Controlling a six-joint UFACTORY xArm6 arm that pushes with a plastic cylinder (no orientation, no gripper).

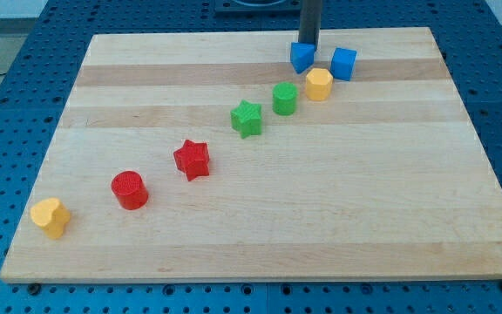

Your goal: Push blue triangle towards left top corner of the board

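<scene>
The blue triangle point(301, 58) lies near the view's top, right of centre, on the wooden board point(260, 227). My tip point(308, 44) stands right at the triangle's top edge, touching or nearly touching it. A blue cube point(344, 63) sits just to the triangle's right. A yellow hexagonal block point(319, 84) sits just below and right of the triangle.
A diagonal line of blocks runs toward the view's bottom left: a green cylinder-like block point(285, 98), a green star point(247, 119), a red star point(192, 160), a red cylinder point(130, 189) and a yellow heart-like block point(50, 217). A blue pegboard table surrounds the board.
</scene>
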